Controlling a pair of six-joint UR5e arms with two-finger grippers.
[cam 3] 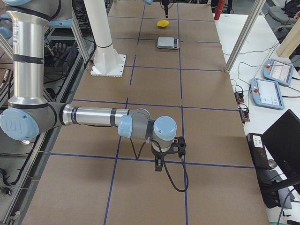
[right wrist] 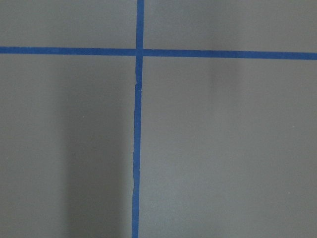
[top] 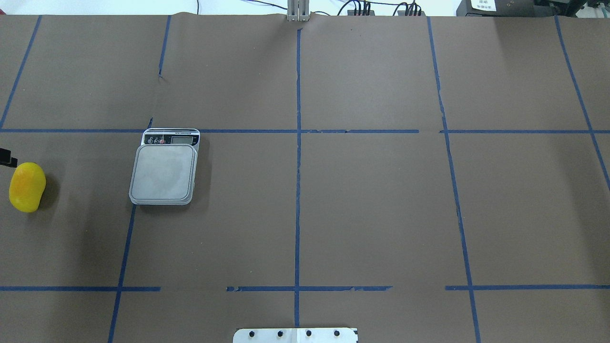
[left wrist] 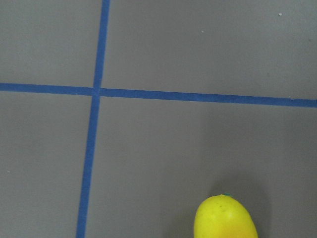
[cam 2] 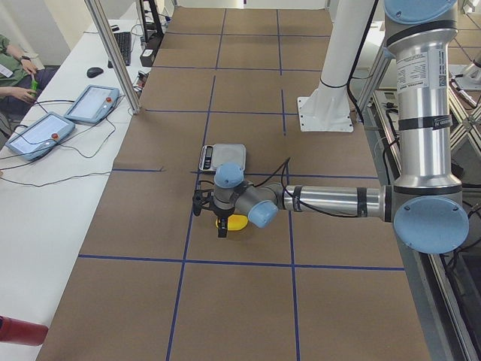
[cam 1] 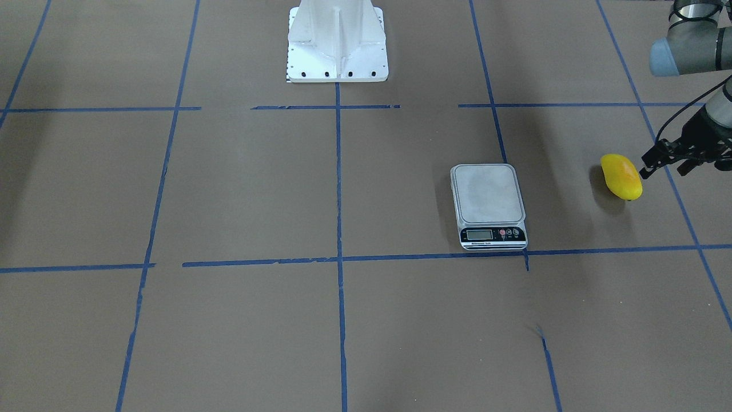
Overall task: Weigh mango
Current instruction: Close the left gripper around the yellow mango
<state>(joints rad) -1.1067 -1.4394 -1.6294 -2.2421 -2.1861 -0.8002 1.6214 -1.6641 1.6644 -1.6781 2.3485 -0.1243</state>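
Note:
The yellow-orange mango (cam 1: pixel 621 177) lies on the brown table, apart from the grey scale (cam 1: pixel 488 197) and on my left of it. It also shows in the overhead view (top: pixel 27 186), where the scale (top: pixel 164 171) has a bare platform. My left gripper (cam 1: pixel 665 167) hovers just beyond the mango's outer side, its jaws spread and empty. The left wrist view shows only the mango's tip (left wrist: pixel 225 218) at the bottom edge. My right gripper (cam 3: pixel 168 152) shows only in the exterior right view, low over the table far from the scale; it is open.
The white robot pedestal (cam 1: pixel 337 43) stands at the table's robot side. Blue tape lines grid the brown table. Teach pendants (cam 2: pixel 75 113) and cables lie on the white bench along the operators' side. A red object (cam 2: pixel 19 331) lies at that bench's near end.

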